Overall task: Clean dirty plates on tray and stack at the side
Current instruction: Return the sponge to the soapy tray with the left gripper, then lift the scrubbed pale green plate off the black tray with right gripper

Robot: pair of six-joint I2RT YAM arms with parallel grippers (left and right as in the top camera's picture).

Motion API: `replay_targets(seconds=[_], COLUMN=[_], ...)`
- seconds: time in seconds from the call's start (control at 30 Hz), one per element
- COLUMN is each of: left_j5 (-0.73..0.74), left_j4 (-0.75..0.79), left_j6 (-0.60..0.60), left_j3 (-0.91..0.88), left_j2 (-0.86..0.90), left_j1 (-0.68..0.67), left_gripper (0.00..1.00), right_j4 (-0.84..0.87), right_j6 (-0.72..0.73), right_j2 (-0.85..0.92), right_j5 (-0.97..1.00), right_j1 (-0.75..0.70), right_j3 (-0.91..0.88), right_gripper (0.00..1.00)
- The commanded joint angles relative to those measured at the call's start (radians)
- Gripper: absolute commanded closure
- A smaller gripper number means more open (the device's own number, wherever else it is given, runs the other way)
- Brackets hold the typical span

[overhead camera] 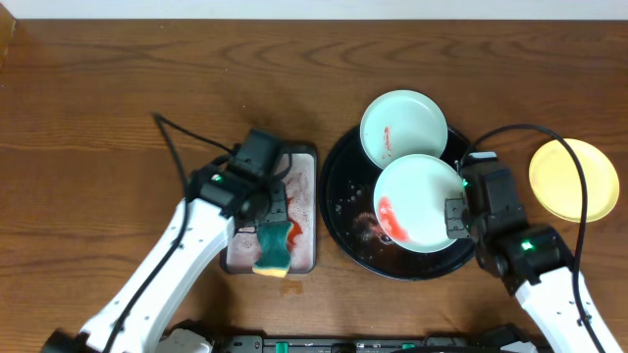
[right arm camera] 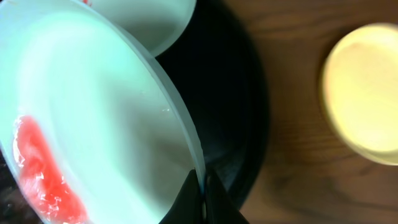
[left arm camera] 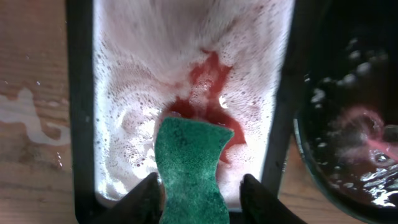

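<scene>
A black tray (overhead camera: 341,191) holds two mint plates. The far one (overhead camera: 402,126) lies flat with a small red smear. The near one (overhead camera: 420,196) has a large red smear and is tilted; my right gripper (overhead camera: 456,211) is shut on its right rim. The right wrist view shows the fingers (right arm camera: 204,177) pinching that plate (right arm camera: 93,112) over the tray (right arm camera: 230,93). A pale yellow plate (overhead camera: 574,178) lies on the wood to the right of the tray. My left gripper (overhead camera: 275,218) is opening around a green sponge (left arm camera: 189,162) over the pan.
A black rectangular pan (overhead camera: 302,186) left of the tray holds foamy water tinged red (left arm camera: 124,74). Water drops lie on the wood left of the pan (left arm camera: 25,112). The tray's wet edge (left arm camera: 348,124) is close on the pan's right.
</scene>
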Motion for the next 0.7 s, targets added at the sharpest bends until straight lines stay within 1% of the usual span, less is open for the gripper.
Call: replay_targets(seconds=[0.0, 0.23, 0.43, 0.6, 0.67], left_j5=[0.026, 0.030, 0.029, 0.029, 0.029], left_j4=[-0.009, -0.060, -0.154, -0.185, -0.185], left_j6=[0.012, 0.011, 0.012, 0.012, 0.012], left_j3=[0.003, 0.003, 0.002, 0.002, 0.002], left_j2=[-0.084, -0.234, -0.257, -0.250, -0.250], left_j1=[0.012, 0.011, 0.011, 0.011, 0.011], left_gripper=[0.50, 0.43, 0.40, 0.32, 0.25], right_j4=[0.002, -0.011, -0.028, -0.030, -0.031], right_j6=[0.022, 0.022, 0.008, -0.009, -0.020], right_j2=[-0.025, -0.024, -0.024, -0.024, -0.024], right_j5=[0.190, 0.447, 0.646, 0.744, 0.762], right_j1=[0.076, 0.278, 0.431, 0.525, 0.550], right_j3=[0.014, 0.040, 0.045, 0.046, 0.051], right_gripper=[0.99, 0.99, 0.99, 0.99, 0.99])
